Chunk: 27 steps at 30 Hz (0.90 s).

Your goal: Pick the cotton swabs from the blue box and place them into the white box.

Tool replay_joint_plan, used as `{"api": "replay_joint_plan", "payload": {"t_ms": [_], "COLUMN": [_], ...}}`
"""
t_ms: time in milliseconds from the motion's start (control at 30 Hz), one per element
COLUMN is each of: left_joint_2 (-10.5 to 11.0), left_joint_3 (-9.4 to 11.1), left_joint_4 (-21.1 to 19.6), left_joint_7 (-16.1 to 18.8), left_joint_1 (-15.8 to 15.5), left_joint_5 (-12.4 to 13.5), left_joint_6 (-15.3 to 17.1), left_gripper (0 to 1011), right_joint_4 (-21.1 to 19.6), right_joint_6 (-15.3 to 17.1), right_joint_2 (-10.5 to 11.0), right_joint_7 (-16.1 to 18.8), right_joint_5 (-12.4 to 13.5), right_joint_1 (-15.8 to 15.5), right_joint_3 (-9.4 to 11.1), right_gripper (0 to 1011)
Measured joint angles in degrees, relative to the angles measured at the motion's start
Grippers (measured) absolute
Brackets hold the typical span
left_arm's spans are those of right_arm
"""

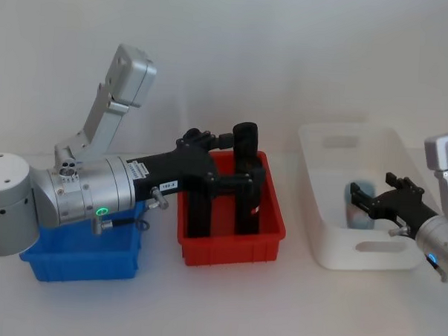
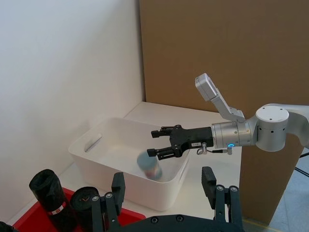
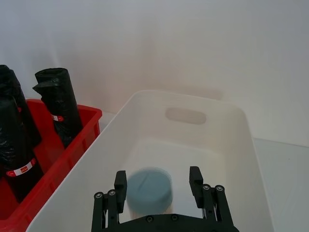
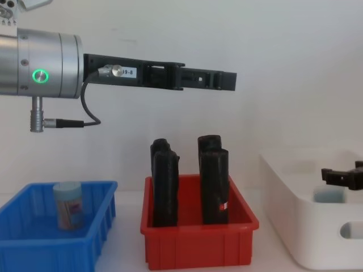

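**Right gripper (image 3: 158, 175) spread around a swab jar in the white box (image 3: 244, 140)**

My right gripper hangs inside the white box with its jaws spread. The right wrist view puts the jar of cotton swabs (image 3: 149, 188) between the fingers, close to one and clear of the other, so nothing pinches it. Its light-blue lid faces up at that camera, but the long axis is tilted.

The left wrist view gives me the side look: the jar is low in the box, under the fingertips, and blurred. The chest view shows just its lid above the box's rim.

That chest view also shows a second jar (image 4: 69, 205) standing upright, lid up, in the blue box (image 4: 57, 249); in the head view my left arm lies across that bin.

The left gripper (image 4: 224, 81) is held high above the red bin (image 4: 198, 243) and its tall black rolls (image 4: 212, 178). The left wrist view shows its jaws wide apart, holding nothing.
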Motion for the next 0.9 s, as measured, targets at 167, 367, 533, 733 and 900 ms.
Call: {"api": "replay_joint_plan", "payload": {"t_ms": [167, 367, 533, 733, 900], "left_joint_2": [0.0, 0.0, 0.0, 0.0, 0.0], "left_joint_3": [0.0, 0.0, 0.0, 0.0, 0.0], "left_joint_4": [0.0, 0.0, 0.0, 0.0, 0.0], "left_joint_7": [0.0, 0.0, 0.0, 0.0, 0.1], "left_joint_1": [0.0, 0.0, 0.0, 0.0, 0.1], "left_joint_5": [0.0, 0.0, 0.0, 0.0, 0.0], "left_joint_6": [0.0, 0.0, 0.0, 0.0, 0.0], "left_gripper": [1004, 1003, 1004, 1003, 1004], "right_joint_4": [2.0, 3.0, 2.8, 2.1, 1.7], "right_joint_6": [-0.4, -1.4, -3.2, -4.2, -4.2], "right_joint_2": [-0.4, -0.6, -0.5, -0.4, -0.4], "right_joint_7": [0.2, 0.2, -0.1, -0.5, -0.6], "right_joint_5": [-0.2, -0.3, -0.3, -0.1, -0.1], "right_joint_1": [1.1, 1.6, 1.6, 1.2, 1.0], "right_joint_3": [-0.1, -0.1, 0.0, 0.2, 0.2], "right_gripper": [897, 1001, 1001, 1001, 1001]}}
